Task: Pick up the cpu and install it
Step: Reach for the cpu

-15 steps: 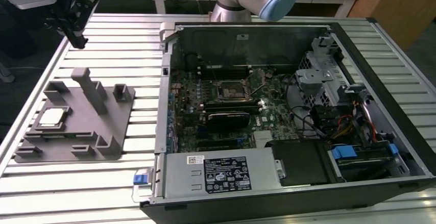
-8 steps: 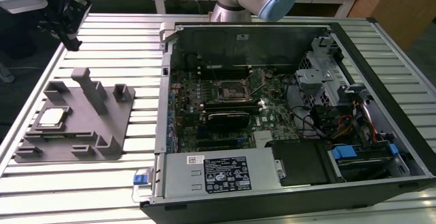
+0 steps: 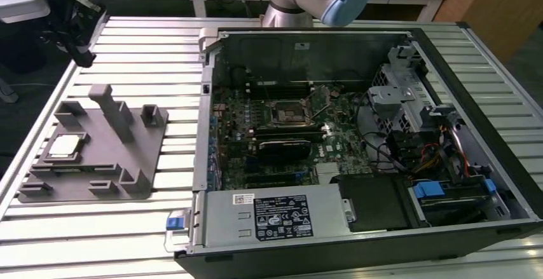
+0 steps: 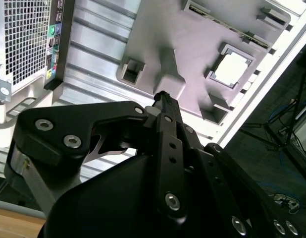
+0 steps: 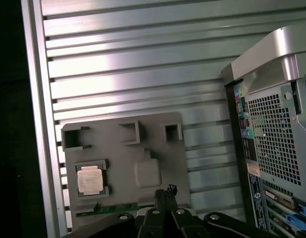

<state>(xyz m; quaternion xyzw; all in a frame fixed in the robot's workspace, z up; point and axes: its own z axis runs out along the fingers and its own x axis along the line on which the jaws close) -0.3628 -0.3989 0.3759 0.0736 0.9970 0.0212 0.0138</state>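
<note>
Gripper (image 5: 166,190) hovers closed and empty above the grey fixture (image 5: 158,141), apart from the cpu (image 5: 89,179) seated there.

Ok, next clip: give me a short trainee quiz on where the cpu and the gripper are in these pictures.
1. True or false: the cpu sits in the socket.
2. Which is the gripper nearest to? A) the fixture B) the socket C) the power supply
3. Fill in: in the exterior view, the fixture stands on the table to the ____ of the case.

Key:
1. False. It lies in a pocket of the fixture.
2. A.
3. Left.
</note>
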